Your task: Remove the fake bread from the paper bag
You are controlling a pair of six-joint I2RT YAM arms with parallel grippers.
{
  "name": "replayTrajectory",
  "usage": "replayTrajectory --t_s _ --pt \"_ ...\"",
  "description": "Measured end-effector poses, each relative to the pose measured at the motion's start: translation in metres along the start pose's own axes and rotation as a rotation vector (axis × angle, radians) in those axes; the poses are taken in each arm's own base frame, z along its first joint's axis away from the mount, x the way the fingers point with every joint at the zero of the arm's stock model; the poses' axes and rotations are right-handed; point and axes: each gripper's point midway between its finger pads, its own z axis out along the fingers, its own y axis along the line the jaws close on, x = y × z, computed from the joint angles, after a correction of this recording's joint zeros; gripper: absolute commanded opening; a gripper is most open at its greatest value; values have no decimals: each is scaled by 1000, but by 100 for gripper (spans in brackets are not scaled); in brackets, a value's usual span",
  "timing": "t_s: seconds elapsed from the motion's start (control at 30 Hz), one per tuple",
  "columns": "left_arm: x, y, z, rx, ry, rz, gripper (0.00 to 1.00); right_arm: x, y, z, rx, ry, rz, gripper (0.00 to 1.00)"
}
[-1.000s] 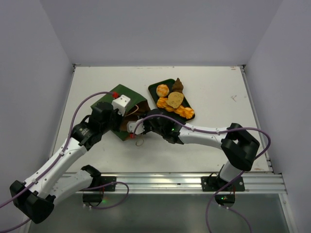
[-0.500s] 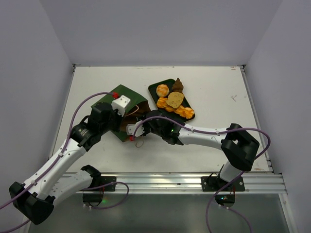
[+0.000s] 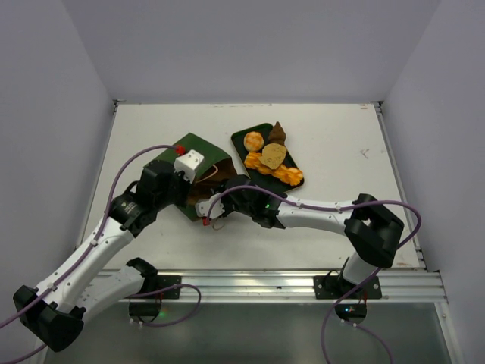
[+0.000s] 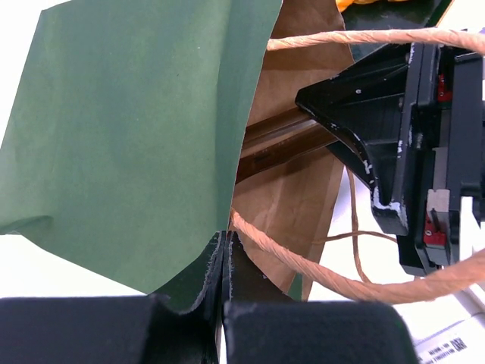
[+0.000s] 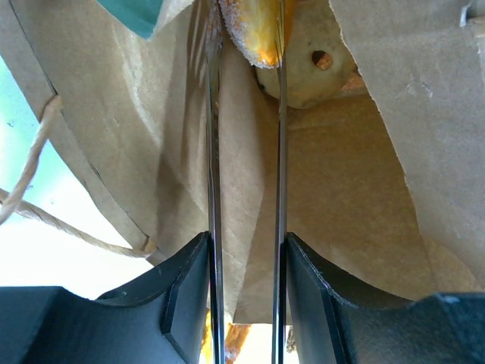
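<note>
**1. Fake bread.** One golden-orange toy pastry (image 5: pixel 254 30) sits inside the tall dark green paper bag with brown kraft lining (image 3: pixel 195 148), against the creased kraft wall. A paler round bun with a small hole (image 5: pixel 311 68) touches it, deeper in the bag.

**2. Right gripper** (image 5: pixel 244 19). The fingers stand a narrow gap apart and straddle the golden-orange toy pastry at their tips, not yet gripping it, one thin finger on each side. The gripper reaches in through the bag's mouth.

**3. Paper bag.** It lies on its side on the white desk (image 3: pixel 333 152). It is left of centre, about midway between the far and near edges, with its mouth toward the near right. A thin tan cord handle (image 4: pixel 341 38) loops loose across the mouth.

**4. Left gripper** (image 4: pixel 225 246). The fingers are pressed together, pinching the bag's green edge at the mouth. The right gripper's black body is close by, across the opening.

**5. Surroundings.** A flat dark green tray (image 3: pixel 241 138) lies just right of the bag, near the desk's centre. It carries more golden pastries (image 3: pixel 273 171) and one dark brown pointed piece (image 3: pixel 278 133).
</note>
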Motion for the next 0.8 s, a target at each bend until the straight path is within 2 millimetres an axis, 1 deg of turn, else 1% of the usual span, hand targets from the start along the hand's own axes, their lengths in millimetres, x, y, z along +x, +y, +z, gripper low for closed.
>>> replayTrajectory --t_s 0.53,0.67,0.8 --pt "0 -6 -5 37 -8 0 0 14 3 7 15 81 4 48" --pt "0 -8 -5 44 -8 1 0 16 4 8 13 90 4 48" --pt "0 -9 -5 51 -9 1 0 15 1 8 21 88 9 48"
